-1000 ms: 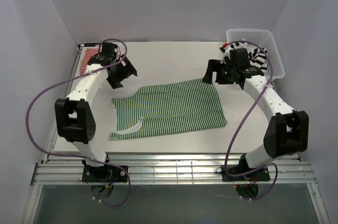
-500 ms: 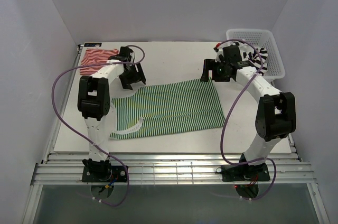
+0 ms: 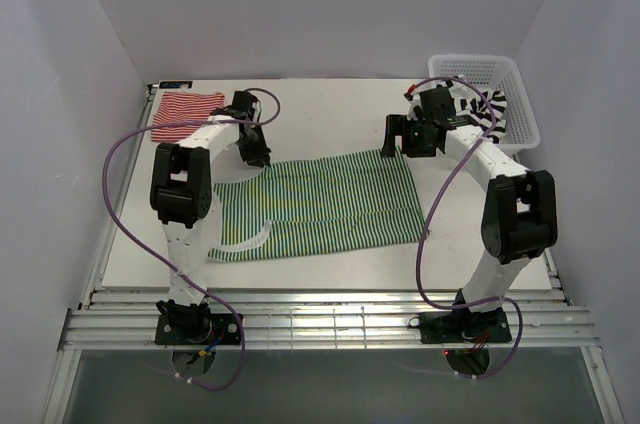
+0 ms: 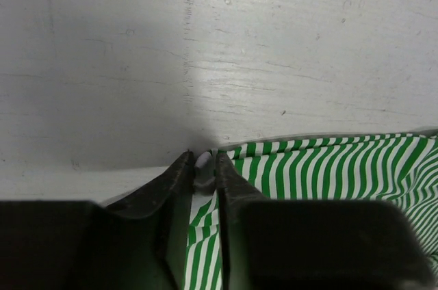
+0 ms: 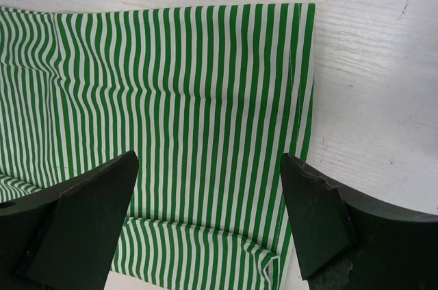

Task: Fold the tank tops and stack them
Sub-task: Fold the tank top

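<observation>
The green-and-white tank top (image 3: 320, 206) is spread flat on the desk (image 3: 330, 109), reaching from the left gripper (image 4: 203, 162) across to the right gripper (image 5: 209, 163). The left jaws are drawn narrow at one far corner of the cloth, and a pale scrap of its trim is seen pinched between their tips. The striped body runs away from them toward the right gripper. The right jaws are held wide apart with nothing gripped, and the other far corner lies beneath and just ahead of them.

The two far corners are probably chosen so that one edge can be lifted evenly and carried over in a fold. The right jaws would need to be lowered and closed on their corner first, or the cloth may be dragged askew.

The red-and-white tank top (image 3: 185, 107) lies folded beyond the left jaws, to their left, probably as the base of the stack. The black-and-white tank top (image 3: 492, 109) is in the basket (image 3: 480, 61), just to the right of the right jaws, not yet folded.
</observation>
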You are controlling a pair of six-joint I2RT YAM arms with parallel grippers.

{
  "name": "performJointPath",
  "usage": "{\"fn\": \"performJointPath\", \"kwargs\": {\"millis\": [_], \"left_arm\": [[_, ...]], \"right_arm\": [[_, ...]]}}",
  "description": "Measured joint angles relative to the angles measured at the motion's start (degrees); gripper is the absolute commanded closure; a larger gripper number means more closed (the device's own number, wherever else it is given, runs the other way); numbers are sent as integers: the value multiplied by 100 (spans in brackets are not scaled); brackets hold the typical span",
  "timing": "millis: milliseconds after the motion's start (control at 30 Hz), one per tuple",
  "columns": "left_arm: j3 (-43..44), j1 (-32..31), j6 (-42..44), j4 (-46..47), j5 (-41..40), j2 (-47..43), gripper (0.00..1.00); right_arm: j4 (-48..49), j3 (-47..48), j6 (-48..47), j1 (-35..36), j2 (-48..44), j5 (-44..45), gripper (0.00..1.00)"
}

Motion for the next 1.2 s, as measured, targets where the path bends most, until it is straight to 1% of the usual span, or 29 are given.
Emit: {"fn": "performJointPath", "kwargs": {"millis": [33,233,267,300,467,500,533,633,833,900,967,1000,1067,1167,1200], "left_arm": [[-7,0,2,9,-4,2,79],[-35,0,11,44,-57,2,81],[-35,0,9,44,-63,2,84],[-35,-2,0,44,-74,2,84],[-28,-4,9,42,-90,9,87],[-22,-4,11,42,-85,11,92],[-20,-4,13,42,-83,15,92],[-11,-4,17,39,-76,20,99],[-4,-7,61,44,-63,22,100],[-2,-4,74,48,-55,22,100],[0,-4,81,63,-48,26,100],[4,-4,83,74,-44,31,100],[4,-7,85,101,-31,33,100],[7,-4,92,125,-24,39,100],[7,-4,96,131,-20,42,100]], "right_arm": [[0,7,0,0,28,7,10],[-17,28,0,2,192,63,10],[-31,52,0,0,227,68,10],[-31,76,0,0,262,81,10],[-37,501,-2,2,656,210,10],[-33,623,-4,2,767,271,10],[-37,734,-4,0,863,319,10],[-26,1147,-11,0,1246,492,10],[-28,1711,-17,2,1847,822,7],[-22,1812,-13,2,2011,935,2],[-11,1864,-15,2,2127,1058,0],[-9,1895,-11,2,2192,1128,6],[7,1939,-9,2,2304,1237,11],[33,1947,0,2,2409,1364,24],[46,1956,9,2,2435,1392,30]]}}
